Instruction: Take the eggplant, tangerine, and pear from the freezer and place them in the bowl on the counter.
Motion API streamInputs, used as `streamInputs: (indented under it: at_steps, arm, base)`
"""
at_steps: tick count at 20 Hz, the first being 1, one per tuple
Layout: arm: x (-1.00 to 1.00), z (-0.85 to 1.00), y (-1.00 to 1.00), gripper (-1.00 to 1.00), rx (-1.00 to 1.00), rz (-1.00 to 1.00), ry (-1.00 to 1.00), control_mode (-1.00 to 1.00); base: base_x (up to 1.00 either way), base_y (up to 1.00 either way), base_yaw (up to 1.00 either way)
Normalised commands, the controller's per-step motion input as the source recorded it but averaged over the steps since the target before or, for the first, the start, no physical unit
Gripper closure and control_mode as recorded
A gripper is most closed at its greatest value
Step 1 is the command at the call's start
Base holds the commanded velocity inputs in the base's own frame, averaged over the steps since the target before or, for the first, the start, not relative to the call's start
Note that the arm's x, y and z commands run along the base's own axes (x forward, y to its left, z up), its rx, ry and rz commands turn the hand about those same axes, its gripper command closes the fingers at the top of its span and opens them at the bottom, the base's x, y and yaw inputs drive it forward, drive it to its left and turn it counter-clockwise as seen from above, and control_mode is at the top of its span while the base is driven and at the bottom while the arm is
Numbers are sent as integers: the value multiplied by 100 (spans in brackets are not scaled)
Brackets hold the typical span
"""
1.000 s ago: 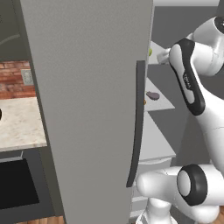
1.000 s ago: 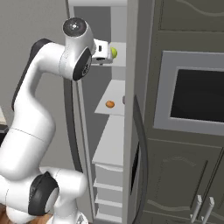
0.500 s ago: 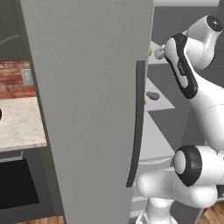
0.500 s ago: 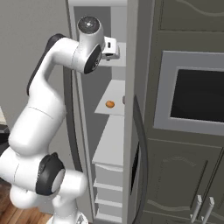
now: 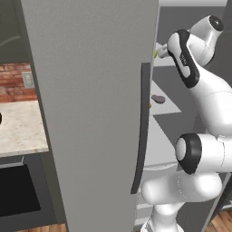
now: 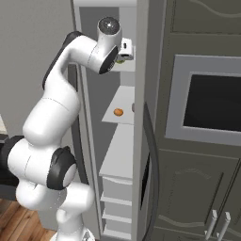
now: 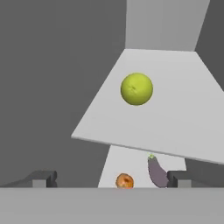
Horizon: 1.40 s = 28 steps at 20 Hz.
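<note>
The freezer (image 5: 90, 113) stood open, its big grey door with the long dark handle (image 5: 141, 131) taking most of the left base view, and the white arm reached into the upper part of the cabinet. In the hand view the pear (image 7: 136, 89), a round yellow-green fruit, lay alone on a pale grey upper shelf (image 7: 175, 118), well apart from the fingers. Below the front edge of that shelf, on a lower shelf, the tangerine (image 7: 124, 181) and the eggplant (image 7: 156, 171) lay near each other without touching, the eggplant with its green cap pointing up in that view. The gripper (image 7: 109, 178) was spread wide and held nothing; its two dark fingertips (image 7: 43, 178) showed far apart at the bottom of the hand view. From the right base view the tangerine (image 6: 118, 112) was seen on the middle shelf, and the hand was up at the higher shelf, where a bit of yellow-green showed just beside it. From the left base view the eggplant (image 5: 157, 98) lay as a small dark shape on the shelf beyond the door edge. The beige speckled counter (image 5: 22, 131) appeared at the left of that view, with a dark square panel below it. No brand, label or writing could be read on anything.
</note>
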Motion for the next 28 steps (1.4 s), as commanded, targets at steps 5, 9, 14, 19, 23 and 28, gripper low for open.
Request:
streamInputs:
  at_steps: [5,9,14,19,23,28]
  arm:
    - [42,0,-4,-100,0,5,0,-100]
    - [44,0,0,-100,0,4,0,-100]
    - [32,0,-2,-100,0,7,0,-100]
    - [32,-1,0,-100,0,7,0,-100]
    - [31,-10,-1,-100,0,6,0,-100]
    - [25,-13,-2,-100,0,5,0,-100]
  base:
    - [0,0,0]
    - [0,0,0]
    - [0,0,0]
    - [0,0,0]
    - [0,0,0]
    - [0,0,0]
